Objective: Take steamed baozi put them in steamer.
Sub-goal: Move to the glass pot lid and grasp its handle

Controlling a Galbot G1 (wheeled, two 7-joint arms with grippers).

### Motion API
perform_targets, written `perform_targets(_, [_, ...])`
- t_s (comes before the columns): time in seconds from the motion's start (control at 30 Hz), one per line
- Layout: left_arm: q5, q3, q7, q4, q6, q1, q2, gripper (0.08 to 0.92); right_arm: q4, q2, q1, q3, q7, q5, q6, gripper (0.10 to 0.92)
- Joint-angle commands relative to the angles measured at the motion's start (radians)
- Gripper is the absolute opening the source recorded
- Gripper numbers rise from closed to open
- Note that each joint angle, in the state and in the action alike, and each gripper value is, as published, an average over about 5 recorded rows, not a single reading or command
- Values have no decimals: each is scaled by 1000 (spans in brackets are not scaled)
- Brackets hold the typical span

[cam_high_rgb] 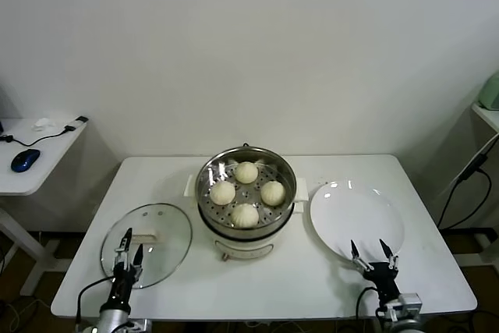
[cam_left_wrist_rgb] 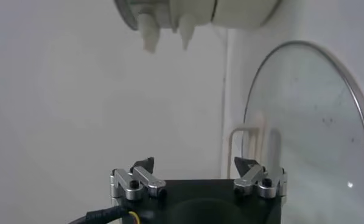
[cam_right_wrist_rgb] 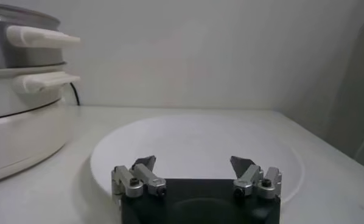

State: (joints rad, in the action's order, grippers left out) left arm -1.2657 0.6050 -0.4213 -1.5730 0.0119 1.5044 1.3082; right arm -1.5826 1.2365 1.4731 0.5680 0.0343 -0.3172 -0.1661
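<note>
The steel steamer (cam_high_rgb: 209,175) stands mid-table on its white base. Several cream-white baozi lie on its perforated tray: one at the back (cam_high_rgb: 246,172), one left (cam_high_rgb: 222,193), one right (cam_high_rgb: 272,192), one at the front (cam_high_rgb: 245,214). My left gripper (cam_high_rgb: 129,256) is open and empty, raised at the front left over the glass lid's near edge. My right gripper (cam_high_rgb: 373,256) is open and empty at the front right, by the near edge of the white plate. In the right wrist view my right gripper (cam_right_wrist_rgb: 193,165) faces the empty plate (cam_right_wrist_rgb: 194,140), with the steamer (cam_right_wrist_rgb: 24,91) off to one side.
The round glass lid (cam_high_rgb: 160,233) lies flat to the left of the steamer and also shows in the left wrist view (cam_left_wrist_rgb: 310,122). The empty white plate (cam_high_rgb: 357,216) lies to the right. A side table with a blue mouse (cam_high_rgb: 25,160) stands far left.
</note>
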Motion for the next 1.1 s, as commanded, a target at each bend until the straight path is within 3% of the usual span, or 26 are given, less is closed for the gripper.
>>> perform_targets(0.03, [-100,2,-27,62,-11,-31,-3,823,-20,20,27,17,-11,4,2,823])
perform_targets(0.47, [-127,-23,-12,158,-38,-153,-16,806,-57,31,40,22,-17,-9,14,823])
perform_targets(1.1, [-112,-33,-21,260,-27,-198,-25,272,-68,39,34,22,-19,-4,25,823])
